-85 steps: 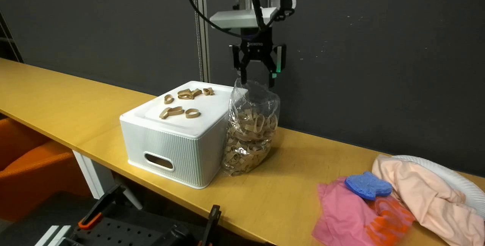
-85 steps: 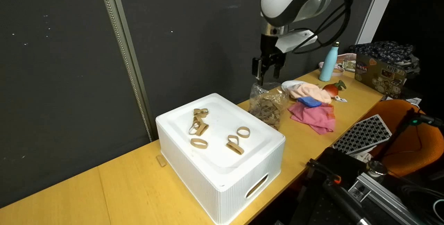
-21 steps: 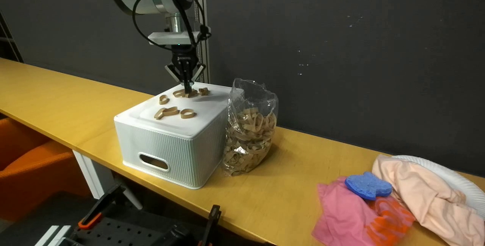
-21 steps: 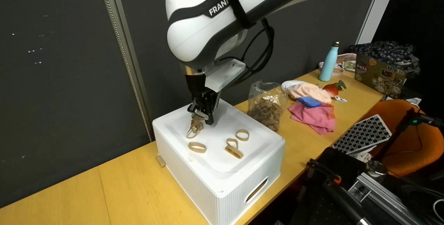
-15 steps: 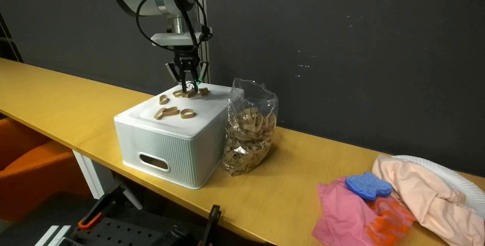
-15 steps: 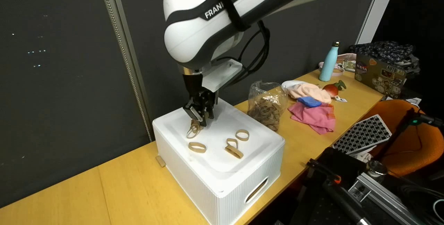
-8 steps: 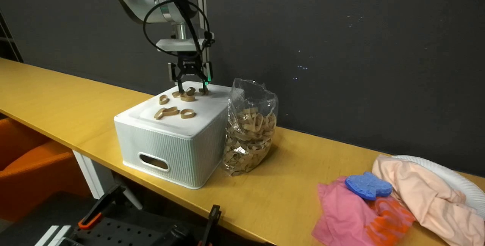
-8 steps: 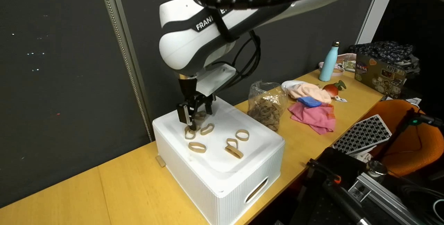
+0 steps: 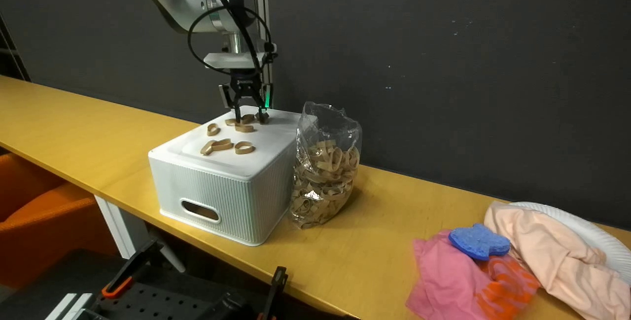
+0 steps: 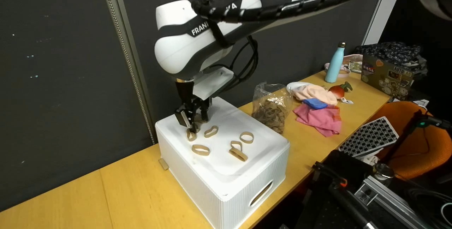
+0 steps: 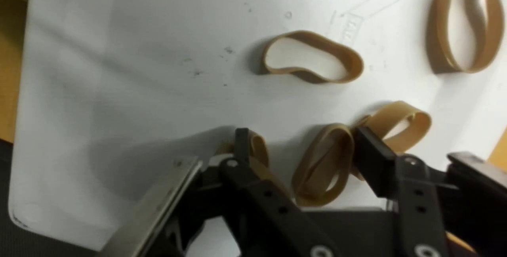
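Observation:
My gripper (image 9: 250, 117) is partly open, pointing down just over the white upturned box (image 9: 212, 182); it also shows in the other exterior picture (image 10: 199, 123) and the wrist view (image 11: 305, 150). A tan rubber band (image 11: 344, 177) stands between the fingers, close to the right fingertip; I cannot tell whether they touch. Another band (image 11: 259, 150) is at the left fingertip, partly hidden. A third band (image 11: 400, 108) lies just beyond the right fingertip. A separate band (image 11: 354, 67) lies ahead of the fingers, also visible in an exterior view (image 10: 211, 131). More bands (image 9: 244, 148) lie nearer the box's front.
A clear plastic bag (image 9: 325, 172) of rubber bands stands against the box's side. Farther along the wooden table (image 9: 384, 241) lie a pink cloth (image 9: 443, 280), a blue sponge (image 9: 478, 241) and a peach cloth (image 9: 537, 236). A dark wall is behind. A blue bottle (image 10: 334, 65) stands farther off.
My gripper has come from above the bag to the box. It was nearly shut among the bands, then opened; one band now lies apart. Its fingers have since narrowed slightly.

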`<state>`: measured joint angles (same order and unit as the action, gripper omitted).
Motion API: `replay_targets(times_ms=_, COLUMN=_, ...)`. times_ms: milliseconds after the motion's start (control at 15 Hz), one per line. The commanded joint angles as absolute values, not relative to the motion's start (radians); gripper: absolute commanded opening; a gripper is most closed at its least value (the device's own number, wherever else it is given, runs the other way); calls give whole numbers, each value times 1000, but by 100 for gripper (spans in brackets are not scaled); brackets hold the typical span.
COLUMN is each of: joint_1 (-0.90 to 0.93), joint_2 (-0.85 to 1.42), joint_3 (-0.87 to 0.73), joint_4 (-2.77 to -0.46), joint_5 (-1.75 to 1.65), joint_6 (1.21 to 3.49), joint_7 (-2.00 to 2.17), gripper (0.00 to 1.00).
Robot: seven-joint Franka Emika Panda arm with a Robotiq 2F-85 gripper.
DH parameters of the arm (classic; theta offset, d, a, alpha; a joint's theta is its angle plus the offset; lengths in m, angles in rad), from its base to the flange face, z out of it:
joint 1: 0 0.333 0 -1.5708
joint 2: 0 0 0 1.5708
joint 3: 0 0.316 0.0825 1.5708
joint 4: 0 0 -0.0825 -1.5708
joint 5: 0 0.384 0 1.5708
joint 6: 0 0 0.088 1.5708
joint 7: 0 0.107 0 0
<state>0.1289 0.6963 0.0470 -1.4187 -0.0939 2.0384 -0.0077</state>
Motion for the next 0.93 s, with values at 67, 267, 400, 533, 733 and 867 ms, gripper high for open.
replay_targets(times_ms=67, joint_1=143, joint_2=686, joint_3=52, joint_4=-1423, joint_5=-92, joint_6=2033, joint_7=7, gripper=30)
replay_targets(times_ms=267, joint_1=146, joint_2=669, joint_3=50, joint_4=-1445, joint_5=-93, joint_6=2041, joint_7=9, gripper=6)
replay_targets(times_ms=400, joint_1=144, joint_2=661, joint_3=48, joint_4=-1455, joint_5=-95, joint_6=2044, joint_7=9, gripper=0)
replay_targets(times_ms=533, joint_1=143, joint_2=650, joint_3=46, joint_4=-1465, joint_5=-97, joint_6=2045, joint_7=11, gripper=0)
replay_targets(times_ms=733, joint_1=147, joint_2=619, joint_3=43, joint_4=-1483, joint_5=-105, joint_6=2040, joint_7=17, gripper=1)
replay_targets(times_ms=867, joint_1=150, joint_2=587, joint_3=40, joint_4=-1496, joint_5=-112, joint_6=2034, joint_7=22, gripper=1)
